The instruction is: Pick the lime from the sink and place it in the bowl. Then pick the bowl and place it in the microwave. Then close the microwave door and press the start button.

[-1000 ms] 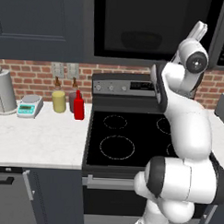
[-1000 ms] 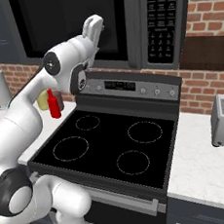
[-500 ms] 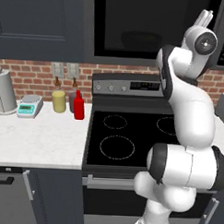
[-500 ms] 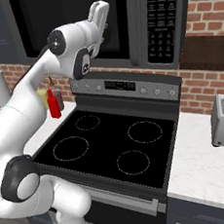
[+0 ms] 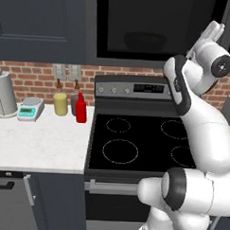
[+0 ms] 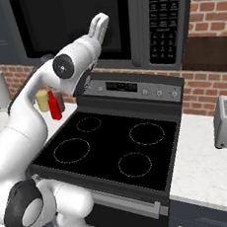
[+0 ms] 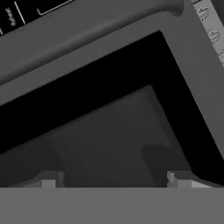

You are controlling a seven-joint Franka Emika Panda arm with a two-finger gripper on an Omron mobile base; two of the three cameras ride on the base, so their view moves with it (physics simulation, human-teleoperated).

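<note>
Right base view has the white arm stretched high, the hand [image 6: 100,23] up against the microwave door [image 6: 71,20], left of the button panel [image 6: 161,21] on the microwave [image 6: 136,28]. Over in the left base view the hand [image 5: 213,31] sits at the door's right edge, and the bowl [image 5: 144,41] shows dimly behind the dark window. Hand view: two fingertips [image 7: 176,178] spread wide apart, nothing between them, staring at the door's dark window. Below, the stove [image 6: 114,150] and, on the counter [image 5: 35,142], a red bottle [image 5: 81,108].
</note>
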